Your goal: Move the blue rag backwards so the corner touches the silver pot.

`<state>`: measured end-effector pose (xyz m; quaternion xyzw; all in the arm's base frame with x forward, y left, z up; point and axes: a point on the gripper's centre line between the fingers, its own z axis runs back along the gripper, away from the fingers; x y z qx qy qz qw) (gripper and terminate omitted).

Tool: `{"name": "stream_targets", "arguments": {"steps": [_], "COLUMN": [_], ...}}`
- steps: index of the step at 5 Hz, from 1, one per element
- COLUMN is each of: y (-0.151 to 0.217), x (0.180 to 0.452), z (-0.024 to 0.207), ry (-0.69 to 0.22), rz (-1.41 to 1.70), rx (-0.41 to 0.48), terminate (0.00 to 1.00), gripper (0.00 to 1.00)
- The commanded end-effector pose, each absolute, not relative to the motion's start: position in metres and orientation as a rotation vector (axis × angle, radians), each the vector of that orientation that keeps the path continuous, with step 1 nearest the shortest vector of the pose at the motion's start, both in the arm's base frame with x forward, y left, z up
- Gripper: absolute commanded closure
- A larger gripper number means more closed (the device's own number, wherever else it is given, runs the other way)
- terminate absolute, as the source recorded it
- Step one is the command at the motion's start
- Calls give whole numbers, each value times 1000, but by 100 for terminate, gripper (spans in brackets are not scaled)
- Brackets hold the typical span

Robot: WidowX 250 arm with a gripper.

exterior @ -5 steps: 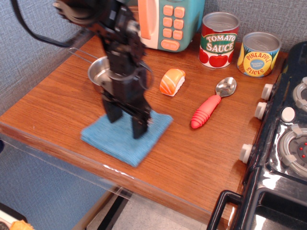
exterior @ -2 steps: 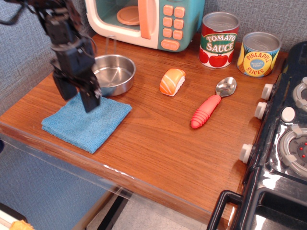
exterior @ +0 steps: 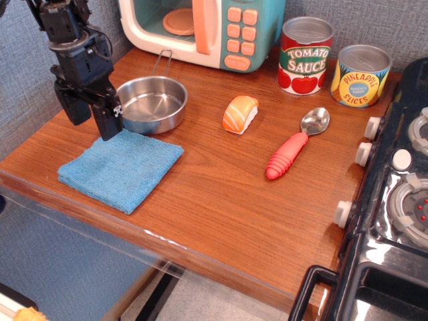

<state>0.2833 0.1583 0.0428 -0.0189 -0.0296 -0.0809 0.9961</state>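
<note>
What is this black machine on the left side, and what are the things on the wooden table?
It is a robot arm, seen by one camera in front of and above the table. Its pincer is open and holds nothing, just above the far edge of the blue rag. The rag's far corner meets the silver pot. Also there: a toy microwave, a toy sushi piece, a red-handled spoon, two cans, and a toy stove on the right.
</note>
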Motion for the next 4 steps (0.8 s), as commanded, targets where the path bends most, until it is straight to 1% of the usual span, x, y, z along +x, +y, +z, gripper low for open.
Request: {"name": "stream_targets", "arguments": {"steps": [1, 2, 3, 4], "y": [144, 140, 140, 140], "x": [280, 280, 280, 280], "z": [94, 90, 90, 90], "ry": [-197, -178, -178, -178], "rz": [-148, -105, -105, -105], "rx": [22, 22, 22, 22], "terminate": [0, 0, 0, 100], "gripper": [0, 0, 0, 0]}}
